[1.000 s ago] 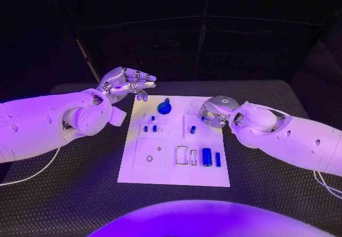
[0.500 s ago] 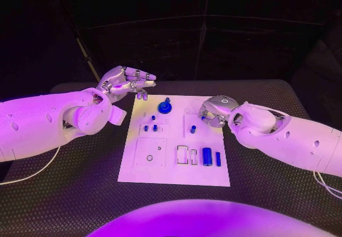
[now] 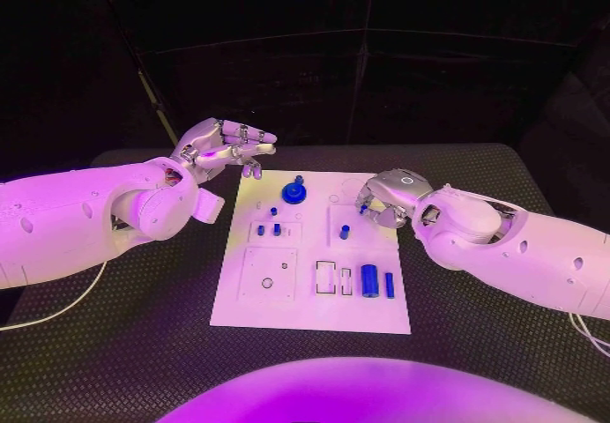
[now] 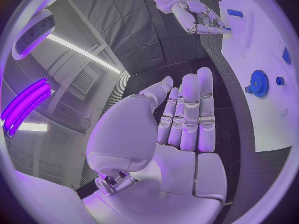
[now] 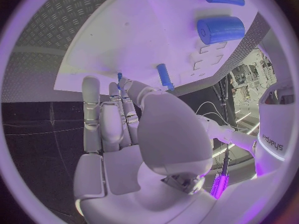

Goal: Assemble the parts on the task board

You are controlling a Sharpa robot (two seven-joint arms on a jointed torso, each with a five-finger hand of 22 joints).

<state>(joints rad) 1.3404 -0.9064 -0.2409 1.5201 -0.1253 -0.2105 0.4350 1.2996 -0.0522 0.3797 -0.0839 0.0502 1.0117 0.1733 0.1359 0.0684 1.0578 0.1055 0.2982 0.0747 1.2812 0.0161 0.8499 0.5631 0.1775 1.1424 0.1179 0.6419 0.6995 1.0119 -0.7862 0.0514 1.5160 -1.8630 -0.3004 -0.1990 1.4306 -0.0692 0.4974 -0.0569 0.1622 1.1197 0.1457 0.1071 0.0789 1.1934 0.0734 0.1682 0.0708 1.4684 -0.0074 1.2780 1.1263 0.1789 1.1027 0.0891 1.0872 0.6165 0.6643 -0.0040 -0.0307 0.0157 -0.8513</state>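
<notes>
While your right hand (image 3: 385,196) is pinching a small blue part (image 5: 119,77) over the task board (image 3: 305,304), your left hand (image 3: 226,148) is hovering released, clear of the work.

right robot hand (image 3: 385,196): fingertips curl under the palm, hidden in the head view
pin (image 5: 119,78): a small blue tip at those fingertips; whether it is held cannot be told
board (image 5: 143,30): cut off beyond the right robot hand's wrist view
left robot hand (image 3: 226,148): holds nothing

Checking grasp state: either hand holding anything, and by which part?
Right hand pinches a small blue part by one end between its fingertips, over the board. Left hand holds nothing.
</notes>
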